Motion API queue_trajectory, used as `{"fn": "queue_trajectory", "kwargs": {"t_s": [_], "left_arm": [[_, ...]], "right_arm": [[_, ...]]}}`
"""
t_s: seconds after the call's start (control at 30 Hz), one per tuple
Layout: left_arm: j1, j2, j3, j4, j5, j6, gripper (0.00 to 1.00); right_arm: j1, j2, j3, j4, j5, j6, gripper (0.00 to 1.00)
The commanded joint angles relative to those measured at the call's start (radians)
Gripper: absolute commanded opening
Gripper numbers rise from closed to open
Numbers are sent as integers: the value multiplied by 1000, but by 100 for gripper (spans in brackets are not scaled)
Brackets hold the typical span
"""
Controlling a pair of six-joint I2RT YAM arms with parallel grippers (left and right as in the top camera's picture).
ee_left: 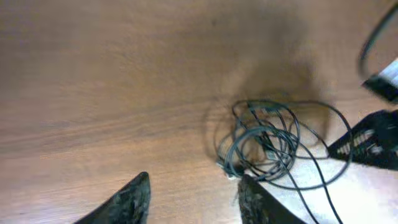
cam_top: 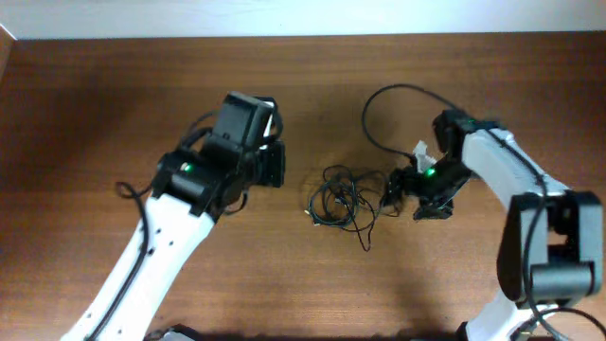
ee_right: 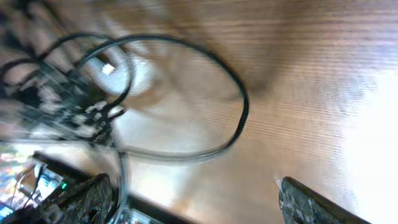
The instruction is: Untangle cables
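Jaws wide on left gripper (ee_left: 194, 182) and right gripper (ee_right: 194, 186); cables (cam_top: 339, 201) between.

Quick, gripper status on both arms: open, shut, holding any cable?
Left gripper: open, empty; the cables lie just past it.
Right gripper: open, nothing clamped; one cable runs close beside a finger.

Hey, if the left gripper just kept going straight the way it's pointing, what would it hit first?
Probably the cables: their tangle lies just ahead of the open left gripper, in line with one finger rather than the gap, which faces bare table. Height above the table is unclear.
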Motion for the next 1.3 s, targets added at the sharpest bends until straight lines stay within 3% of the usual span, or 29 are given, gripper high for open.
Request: {"fn": "queue_trajectory", "kwargs": {"t_s": [0.0,0.07,0.17,0.3,0.47,0.67,0.73,0.77,0.8,0.83,0.9,0.97,1.07,1.27], "left_arm": [[16,93,8,2,203,76,49],[19,154,8,2,320,150,49],[18,270,8,11,354,156,49],[18,446,8,76,509,234,51],[17,541,8,189,520,248,53],[-38,642,8,221,516,264,52],[-61,668,8,227,515,293,43],[-72,671,8,232,511,300,29],[-85,671,8,247,482,300,5],[-88,671,8,256,466,299,0],[-83,671,8,258,446,279,0],[-63,663,9,258,367,180,0],[-18,649,14,261,369,107,0],[1,649,14,235,380,85,0]], "right_arm": [[-33,-81,98,-106,-28,-84,87],[-44,-88,118,-159,-40,-93,86],[-44,-88,117,-192,-88,-160,75],[-44,-88,116,-192,-91,-160,74],[-44,-88,47,-158,-91,-149,74],[-43,-88,-15,-111,-106,-150,74],[-43,-88,-15,-112,-106,-150,74],[-43,-88,-15,-115,-106,-150,74],[-43,-88,-15,-116,-106,-150,74],[-43,-88,-16,-119,-106,-149,74],[-43,-88,-22,-121,-108,-149,74],[-43,-88,-34,-119,-121,-150,73],[-43,-88,-53,-95,-135,-149,73],[-29,-88,-113,-33,-197,-149,66]]}}
